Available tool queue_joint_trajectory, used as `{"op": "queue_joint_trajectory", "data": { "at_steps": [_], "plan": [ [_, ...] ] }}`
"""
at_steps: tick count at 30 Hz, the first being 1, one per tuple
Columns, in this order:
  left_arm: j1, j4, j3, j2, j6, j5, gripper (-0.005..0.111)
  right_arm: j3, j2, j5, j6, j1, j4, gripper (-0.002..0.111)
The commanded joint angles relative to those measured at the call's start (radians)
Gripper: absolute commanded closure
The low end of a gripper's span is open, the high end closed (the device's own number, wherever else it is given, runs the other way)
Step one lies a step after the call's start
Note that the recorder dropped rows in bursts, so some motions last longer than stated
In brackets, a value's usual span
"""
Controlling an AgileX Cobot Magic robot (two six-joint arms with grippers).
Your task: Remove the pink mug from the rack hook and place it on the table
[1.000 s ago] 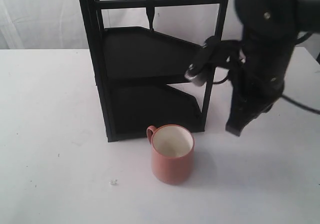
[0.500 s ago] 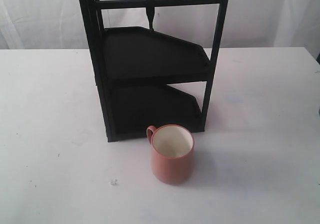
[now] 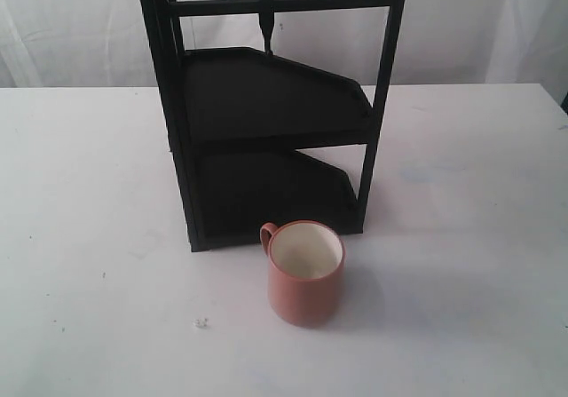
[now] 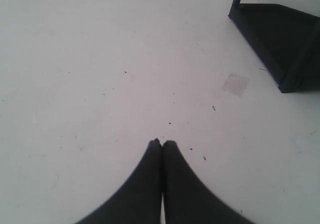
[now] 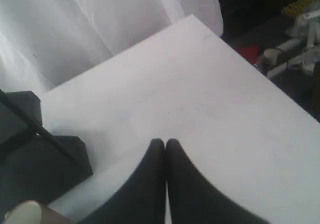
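The black right arm that filled the right side of the exterior view a second ago is out of that view now, while the salmon-pink cylindrical ceramic mug (image 3: 306, 286) has not shifted. It stands upright on the broad matte white table (image 3: 461, 326), about midway between the left and right edges and toward the near edge, just in front of the base of the tall black two-shelf metal rack (image 3: 266, 104). Its long axis is vertical, its cream mouth faces up, and its thin loop handle points back and left toward the rack. The short black hook (image 3: 265, 19) on the crossbar hangs bare, so the placing looks done. The right gripper (image 5: 164, 142) is clenched on nothing, fingertips pressed together, over the table's right part with a far corner beyond it. A pale rounded rim at the edge of its wrist view is probably the mug, close beside the rack's foot. The left gripper (image 4: 161, 144) is likewise clenched and empty over the speckled left part of the table, seeing only a corner of the rack's base. The right arm therefore seems the nearer to the mug.
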Motion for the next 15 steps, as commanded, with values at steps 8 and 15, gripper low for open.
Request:
{"op": "queue_joint_trajectory", "data": {
  "at_steps": [8,15],
  "plan": [
    [-0.008,0.000,0.000,-0.003,0.000,-0.003,0.107,0.004,-0.170,0.021,0.003,0.004,-0.001,0.108],
    [-0.008,0.000,0.000,-0.003,0.000,-0.001,0.107,0.004,-0.170,0.028,0.005,0.004,-0.004,0.108]
  ]
}}
